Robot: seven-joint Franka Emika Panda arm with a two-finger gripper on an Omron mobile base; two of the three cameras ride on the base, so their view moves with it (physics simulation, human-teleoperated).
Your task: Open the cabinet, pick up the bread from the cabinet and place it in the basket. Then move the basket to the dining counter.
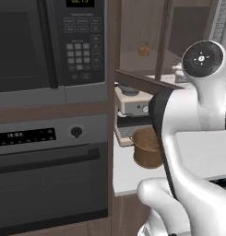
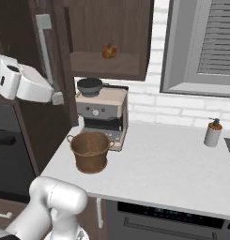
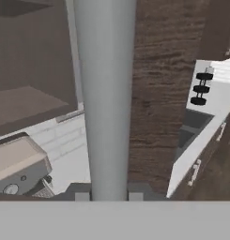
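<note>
pincer (image 3: 105, 196) gripping cabinet (image 2: 50, 93) handle (image 3: 105, 93)

Thick vertical grey bar handle (image 3: 105, 93) fills centre, close up; gripper (image 3: 105, 194) fingertips clamped either side at its base. Dark brown wooden cabinet door (image 3: 156, 93) just behind. Lower left: beige boxy coffee machine (image 3: 18, 164). Right: white counter strip (image 3: 201, 145), distant

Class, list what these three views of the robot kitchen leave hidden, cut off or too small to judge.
- Claw fingertips: hand view, mostly cut off at the bottom beside the cabinet handle.
- Basket: left base view, right side hidden behind the arm.
- Bread: right base view, too small for detail.
- Microwave: left base view, cut off by the top and left edges.
</note>
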